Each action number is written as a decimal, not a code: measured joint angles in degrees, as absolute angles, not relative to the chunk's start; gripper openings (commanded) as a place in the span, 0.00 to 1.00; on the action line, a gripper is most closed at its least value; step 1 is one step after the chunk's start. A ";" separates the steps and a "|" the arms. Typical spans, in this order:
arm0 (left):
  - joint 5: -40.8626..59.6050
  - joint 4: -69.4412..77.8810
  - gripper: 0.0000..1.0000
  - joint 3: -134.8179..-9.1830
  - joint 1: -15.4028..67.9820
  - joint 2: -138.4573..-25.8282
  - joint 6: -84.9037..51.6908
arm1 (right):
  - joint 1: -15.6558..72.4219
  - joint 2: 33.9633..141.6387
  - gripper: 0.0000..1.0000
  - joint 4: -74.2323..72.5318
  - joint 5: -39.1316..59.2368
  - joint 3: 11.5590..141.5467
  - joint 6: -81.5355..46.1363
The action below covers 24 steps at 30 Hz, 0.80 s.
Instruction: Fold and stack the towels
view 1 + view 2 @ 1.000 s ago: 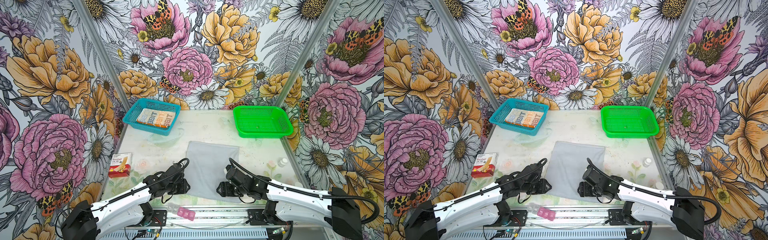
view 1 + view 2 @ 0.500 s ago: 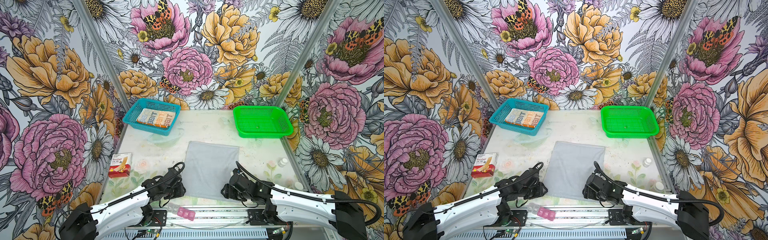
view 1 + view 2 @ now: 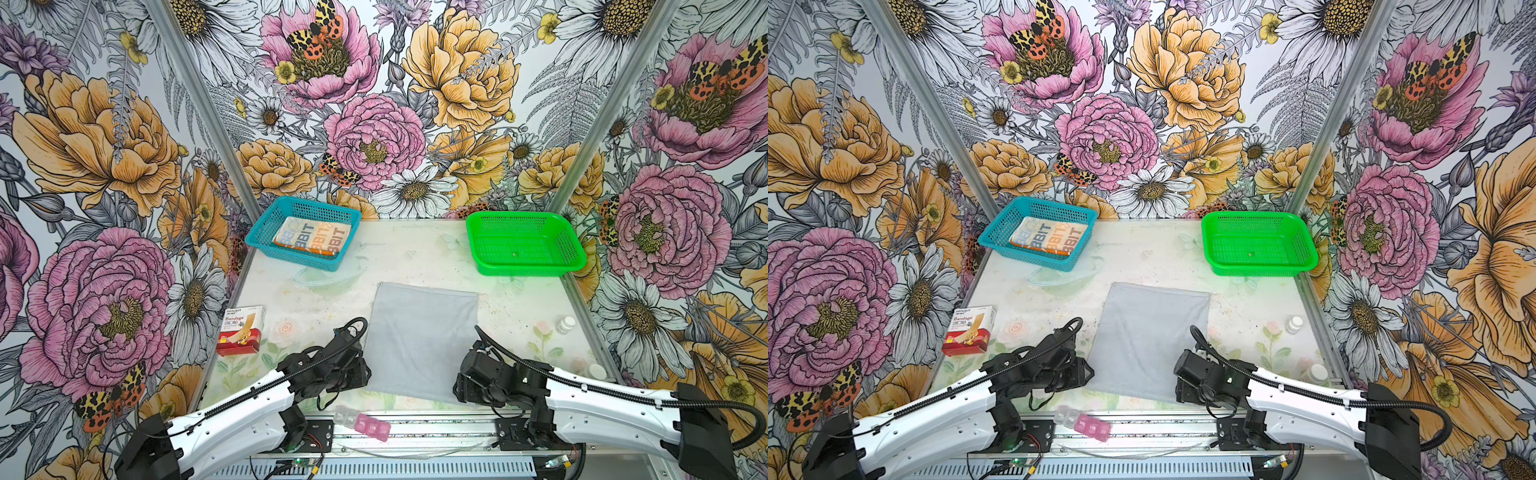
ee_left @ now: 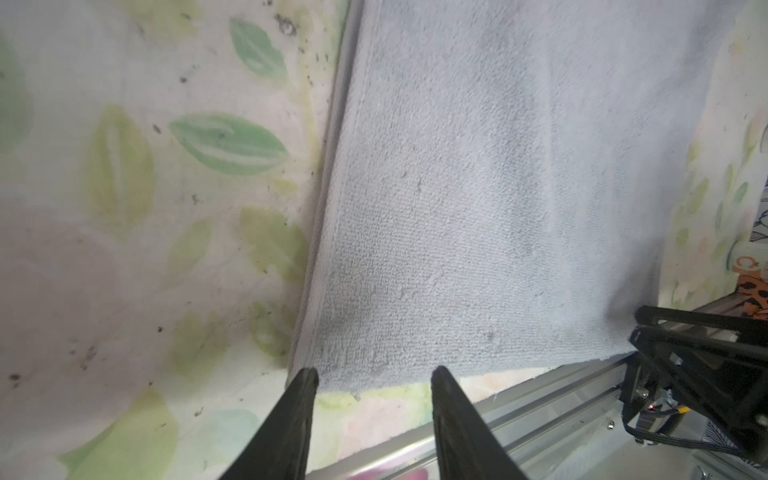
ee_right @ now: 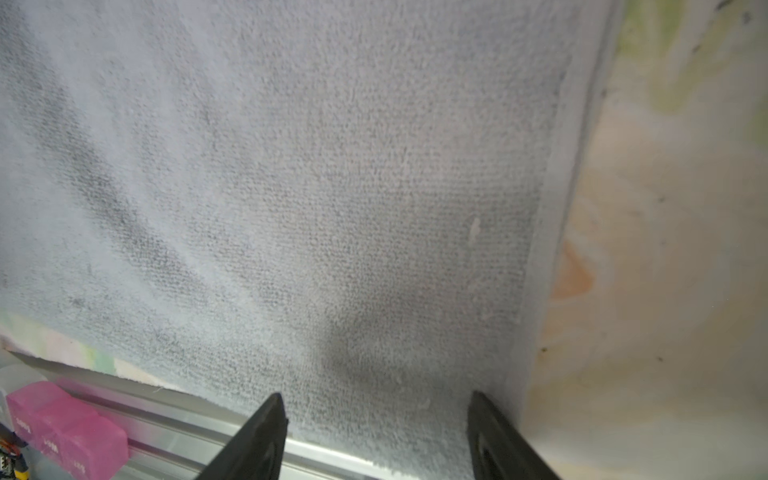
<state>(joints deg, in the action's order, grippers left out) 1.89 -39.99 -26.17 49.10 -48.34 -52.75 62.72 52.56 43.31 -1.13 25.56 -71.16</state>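
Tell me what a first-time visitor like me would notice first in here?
The huge painted flowers on the walls hit you first. Then a pale grey towel lies flat mid-table, with the left gripper and right gripper open at its two near corners. At the back, a teal basket on the left holds a folded lettered towel, and a bright green basket sits on the right.

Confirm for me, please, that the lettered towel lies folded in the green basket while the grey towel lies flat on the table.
Not quite: the lettered towel lies folded in the blue basket, not the green basket, which holds no towel; both top views show this. The grey towel does lie flat on the table.
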 measured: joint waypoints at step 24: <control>0.69 -44.58 0.40 -27.59 49.01 -56.77 -51.92 | 67.51 48.31 0.71 52.07 -1.93 22.98 -78.04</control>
